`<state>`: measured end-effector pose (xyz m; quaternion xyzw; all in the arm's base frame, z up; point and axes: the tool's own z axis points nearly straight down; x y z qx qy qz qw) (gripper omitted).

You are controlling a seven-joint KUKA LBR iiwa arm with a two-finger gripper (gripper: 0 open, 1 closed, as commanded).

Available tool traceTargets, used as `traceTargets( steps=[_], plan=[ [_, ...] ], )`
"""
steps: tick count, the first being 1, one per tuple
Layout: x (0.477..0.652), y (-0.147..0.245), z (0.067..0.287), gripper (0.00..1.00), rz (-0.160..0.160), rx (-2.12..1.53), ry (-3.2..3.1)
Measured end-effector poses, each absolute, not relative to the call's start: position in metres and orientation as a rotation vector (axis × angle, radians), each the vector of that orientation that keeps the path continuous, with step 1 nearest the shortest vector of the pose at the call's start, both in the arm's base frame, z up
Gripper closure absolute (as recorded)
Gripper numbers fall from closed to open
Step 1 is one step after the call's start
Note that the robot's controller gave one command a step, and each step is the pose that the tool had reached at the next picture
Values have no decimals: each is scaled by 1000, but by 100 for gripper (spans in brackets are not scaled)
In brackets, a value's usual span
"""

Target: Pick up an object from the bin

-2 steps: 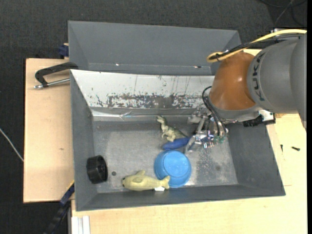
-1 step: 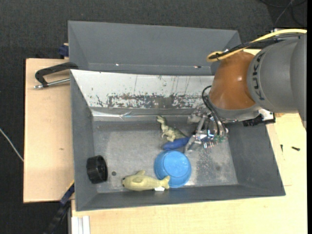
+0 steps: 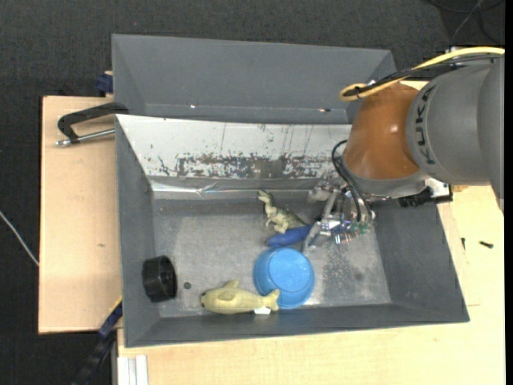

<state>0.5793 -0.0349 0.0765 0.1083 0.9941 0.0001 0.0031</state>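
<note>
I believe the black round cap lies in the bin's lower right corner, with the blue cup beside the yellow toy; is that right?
Not quite: the camera view shows the black round cap in the lower left corner; the blue cup is beside the yellow toy.

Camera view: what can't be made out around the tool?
- Small flat blue piece left of the tool: too small to identify; whether they touch is unclear.
- Pale small toy figure by the back wall: shape too small to name.
- Grey metal bin, back right corner: hidden under the arm.
</note>
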Motion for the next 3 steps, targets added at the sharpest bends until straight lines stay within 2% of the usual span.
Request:
traceTargets(
  steps=[1,2,3],
  plan=[
    [580,-35,77,0,0,338,3118],
    [577,-33,78,100,0,333,3139],
    [580,-33,157,100,2,328,3113]
  ],
)
